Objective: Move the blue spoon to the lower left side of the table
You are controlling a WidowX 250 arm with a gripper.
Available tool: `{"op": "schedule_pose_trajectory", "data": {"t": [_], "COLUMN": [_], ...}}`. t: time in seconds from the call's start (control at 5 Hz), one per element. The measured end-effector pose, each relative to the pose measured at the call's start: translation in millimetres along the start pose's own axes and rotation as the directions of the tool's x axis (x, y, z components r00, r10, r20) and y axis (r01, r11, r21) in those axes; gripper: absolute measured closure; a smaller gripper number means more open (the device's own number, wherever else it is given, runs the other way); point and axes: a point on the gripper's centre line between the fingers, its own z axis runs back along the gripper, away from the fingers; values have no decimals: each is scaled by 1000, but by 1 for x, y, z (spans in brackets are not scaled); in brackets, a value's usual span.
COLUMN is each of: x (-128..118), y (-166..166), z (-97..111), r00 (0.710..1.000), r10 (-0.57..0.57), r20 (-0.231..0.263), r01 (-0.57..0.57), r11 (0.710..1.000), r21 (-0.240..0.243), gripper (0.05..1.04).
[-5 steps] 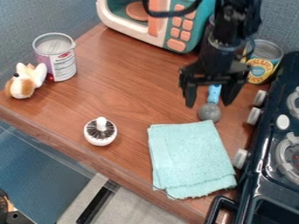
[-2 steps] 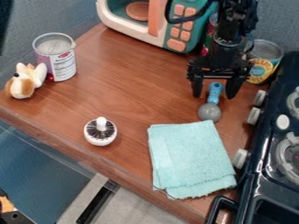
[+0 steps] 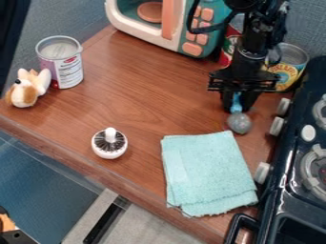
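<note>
The gripper (image 3: 237,109) has its fingers drawn nearly together on the blue spoon (image 3: 239,123), between two and three o'clock in the view. The grasp looks made; the carry toward eight o'clock and the release remain. The wood-grained tabletop (image 3: 137,102) bears a folded turquoise cloth (image 3: 208,174) at five; a textured blue-grey wall (image 3: 64,19) stands at eleven.

blue spoon (image 3: 237,113): upper handle is hidden by gripper (image 3: 236,108) | yellow-labelled can (image 3: 290,71): partly covered by arm (image 3: 254,43) | red can (image 3: 229,47): mostly blocked | toy microwave (image 3: 146,35): cropped by top edge | stove (image 3: 280,190): cropped by right and bottom edges | can labels: fine print cannot be read
</note>
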Motion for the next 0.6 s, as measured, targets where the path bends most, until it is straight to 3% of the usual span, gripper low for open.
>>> {"op": "schedule_pose_trajectory", "data": {"t": [0.4, 0.6], "x": [-4, 1], "y": [12, 40], "z": [1, 21], "r00": [999, 987], "r10": [37, 145], "r20": [16, 63], "r01": [-37, -148], "r11": [999, 988], "r21": [28, 37], "gripper": [744, 744]}}
